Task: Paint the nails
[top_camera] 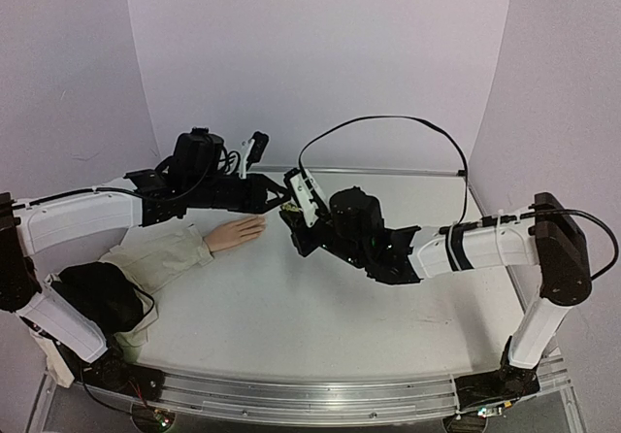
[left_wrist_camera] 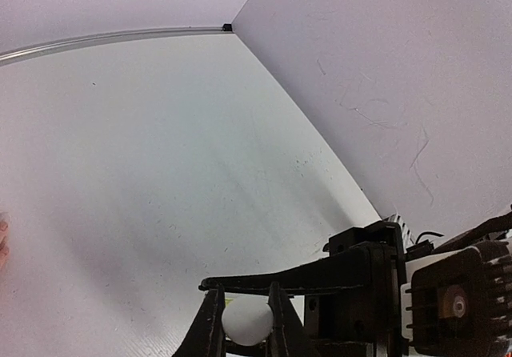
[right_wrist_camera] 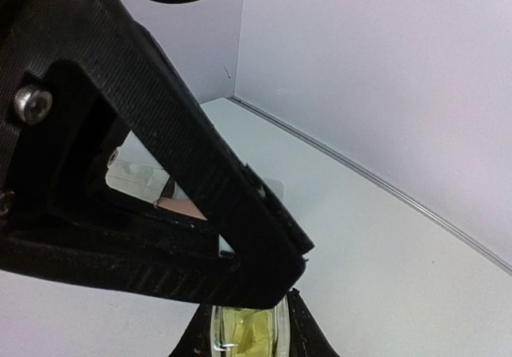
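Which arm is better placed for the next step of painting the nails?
Left, I think: the left gripper is shut on the white cap, and the mannequin hand lies on the left side. The right gripper only holds the yellowish bottle.

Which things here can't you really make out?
Top view: the nails of the pale peach mannequin hand are too small to see.
Right wrist view: the yellowish glass bottle in the right gripper is mostly hidden behind a black arm part.
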